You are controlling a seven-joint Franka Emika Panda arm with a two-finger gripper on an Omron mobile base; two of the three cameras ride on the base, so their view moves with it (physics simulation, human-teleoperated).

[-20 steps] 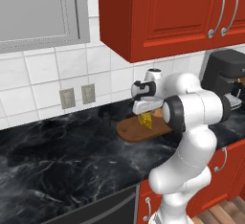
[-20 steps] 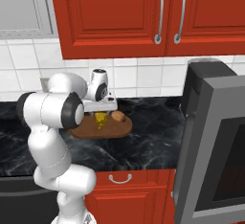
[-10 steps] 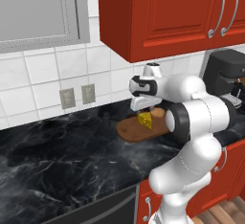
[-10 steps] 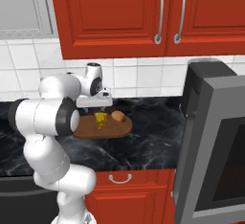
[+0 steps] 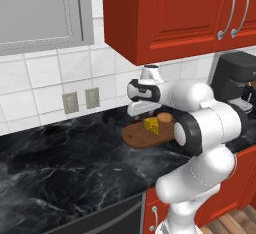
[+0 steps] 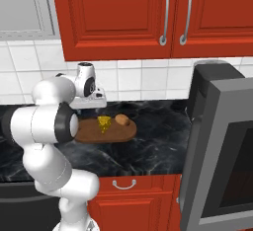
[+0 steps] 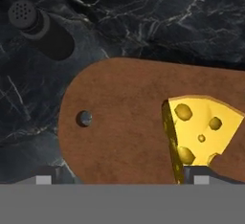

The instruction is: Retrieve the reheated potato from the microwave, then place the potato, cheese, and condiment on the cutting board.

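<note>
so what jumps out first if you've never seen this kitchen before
The big white arm, its open gripper hovering over the dark wooden cutting board on the black marble counter. On the board sit the bright yellow cheese and the brown potato; the dark condiment lies on the counter off the board's holed end.

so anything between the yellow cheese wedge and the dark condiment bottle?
Only bare brown wooden cutting board and black marble counter between cheese wedge and bottle, per the hand view.

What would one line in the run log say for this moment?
gripper: open, above board | cheese, potato: on cutting board | condiment: on counter, off board
</note>
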